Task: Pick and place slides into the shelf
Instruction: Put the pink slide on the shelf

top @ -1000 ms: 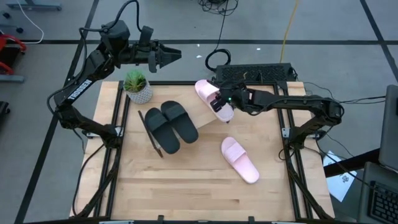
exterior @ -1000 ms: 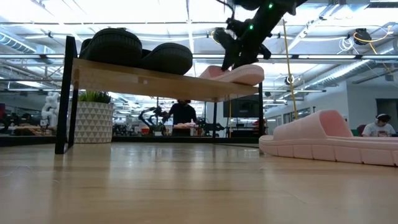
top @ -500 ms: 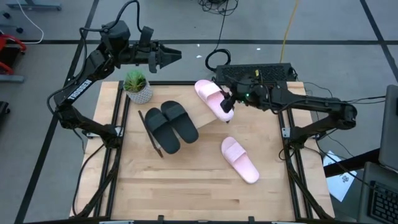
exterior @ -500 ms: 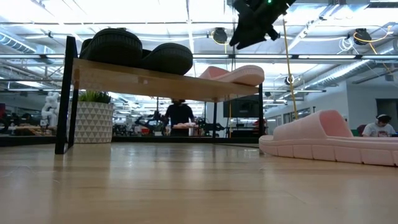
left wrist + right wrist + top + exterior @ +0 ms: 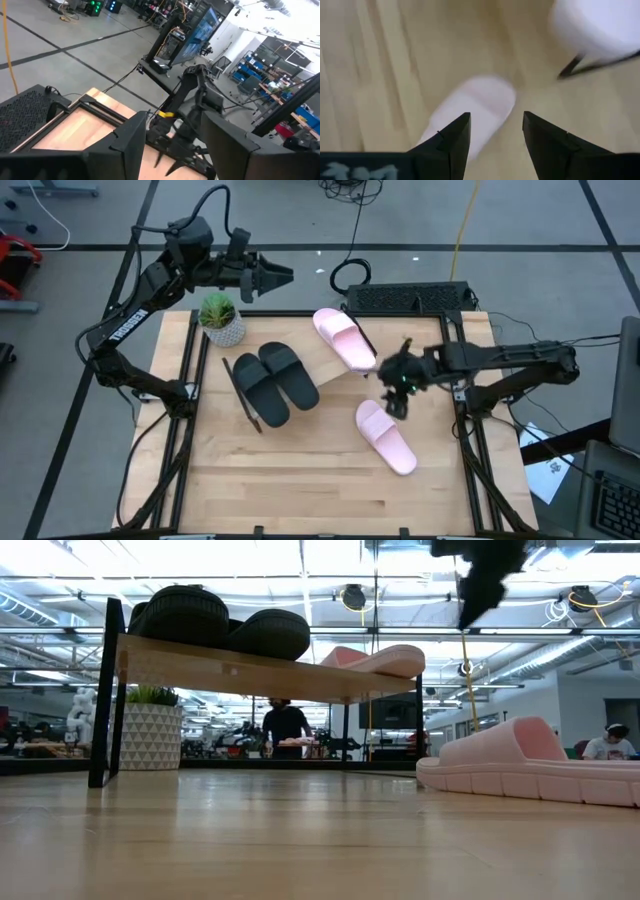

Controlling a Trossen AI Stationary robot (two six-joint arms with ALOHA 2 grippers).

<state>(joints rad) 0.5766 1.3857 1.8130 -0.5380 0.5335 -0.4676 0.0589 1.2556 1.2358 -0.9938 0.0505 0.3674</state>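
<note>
Two black slides [image 5: 275, 378] and one pink slide [image 5: 345, 338] lie on the shelf [image 5: 270, 672], a wooden board on dark legs. The second pink slide [image 5: 386, 437] lies sole down on the table, near right. My right gripper [image 5: 400, 388] is open and hovers in the air between the two pink slides. The right wrist view shows the table slide [image 5: 475, 112] below my open fingers. My left gripper [image 5: 272, 277] is open and held high beyond the table's far left edge.
A potted plant [image 5: 220, 320] in a white patterned pot stands at the table's far left corner, beside the shelf's left end. Bare wooden tabletop [image 5: 290, 470] stretches along the near side. A dark box [image 5: 410, 297] sits beyond the far edge.
My right gripper has left the pink slide on the shelf's right end and swung toward the table's near right side, so it now hovers close to the pink slide on the table. The pink slide on the shelf has stayed where it was.
</note>
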